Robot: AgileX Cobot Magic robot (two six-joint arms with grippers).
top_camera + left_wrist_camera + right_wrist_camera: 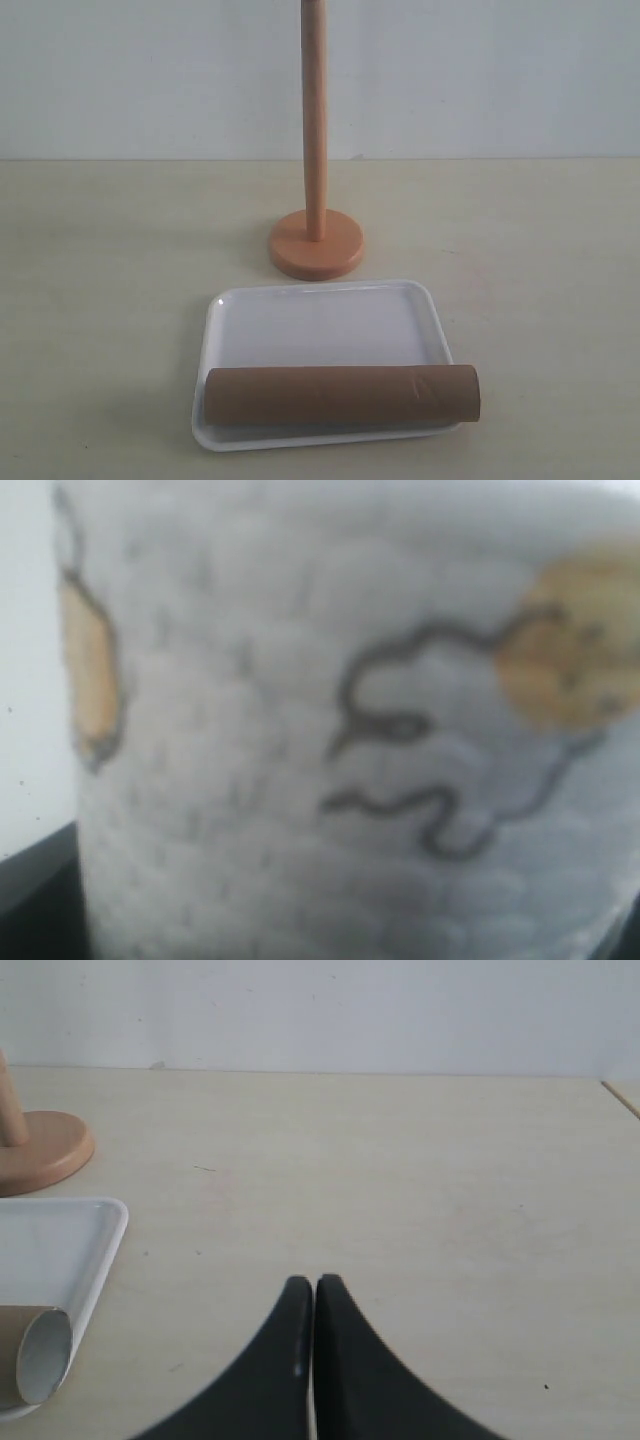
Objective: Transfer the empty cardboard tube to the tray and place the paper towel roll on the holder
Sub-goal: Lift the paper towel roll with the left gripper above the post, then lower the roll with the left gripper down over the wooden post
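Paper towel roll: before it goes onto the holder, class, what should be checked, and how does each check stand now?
1. Empty cardboard tube lying on the tray: ok, though one end overhangs the rim.
2. Holder upright, visible pole bare: ok.
3. Paper towel roll fills the left wrist view; grip on it: ok.
4. Roll's core lined up with the pole: cannot tell.
5. Right gripper shut, empty, away from the holder: ok.

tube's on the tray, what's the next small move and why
Probably carry the paper towel roll, which fills the left wrist view and seems gripped, over the top of the holder. Its pole is bare, the cardboard tube already lies on the tray, and the right fingers are shut on nothing.
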